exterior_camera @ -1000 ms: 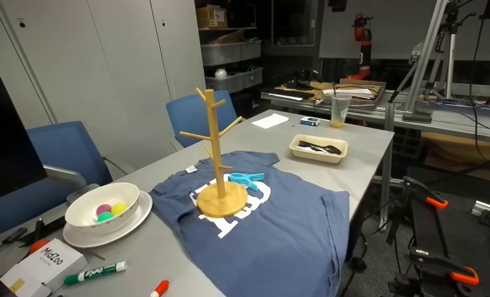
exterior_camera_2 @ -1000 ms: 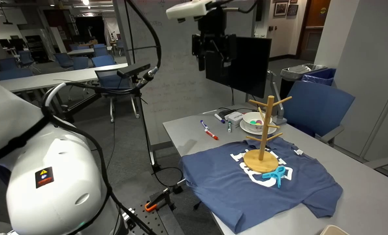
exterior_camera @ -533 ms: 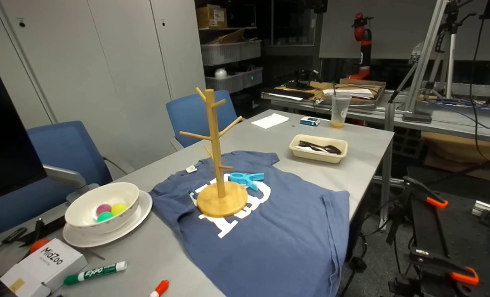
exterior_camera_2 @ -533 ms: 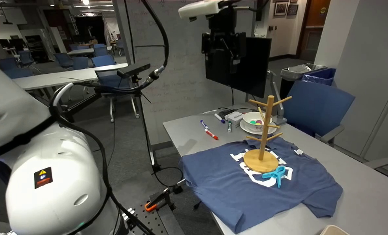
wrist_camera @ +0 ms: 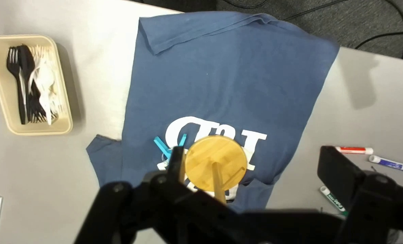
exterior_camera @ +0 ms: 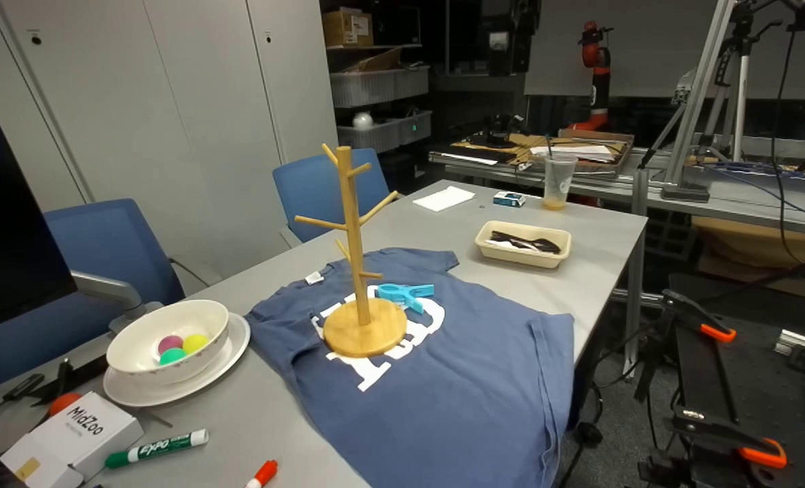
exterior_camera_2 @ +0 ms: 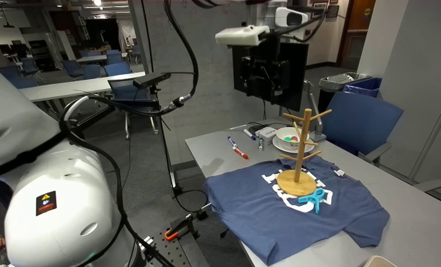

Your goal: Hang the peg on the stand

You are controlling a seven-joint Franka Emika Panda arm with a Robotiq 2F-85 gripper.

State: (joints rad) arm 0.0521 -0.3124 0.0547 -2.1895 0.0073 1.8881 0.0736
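The teal-blue peg lies on a blue T-shirt beside the stand's base in both exterior views (exterior_camera: 406,295) (exterior_camera_2: 313,199). In the wrist view the peg (wrist_camera: 162,146) is partly hidden behind one finger. The light wooden stand (exterior_camera: 365,332) is upright on the shirt, with bare branches; it also shows in an exterior view (exterior_camera_2: 296,183). In the wrist view its disc base (wrist_camera: 210,156) shows from above, and its upper pole is hidden by the gripper. My gripper (wrist_camera: 250,150) is open and empty, fingers wide apart, high above the table; both exterior views show it (exterior_camera_2: 263,92) (exterior_camera: 509,61).
The blue T-shirt (exterior_camera: 470,379) lies under stand and peg. A tray of cutlery (exterior_camera: 523,254), a bowl (exterior_camera: 199,322) with balls on a plate, a white box (exterior_camera: 80,434), markers (exterior_camera_2: 240,152) and a cup (exterior_camera: 558,183) stand around. A monitor (exterior_camera_2: 296,74) is behind the gripper.
My gripper has moved down and to the right in an exterior view, and has come into sight at the top of the other. A hand appears at lower left. Peg and stand have not moved.
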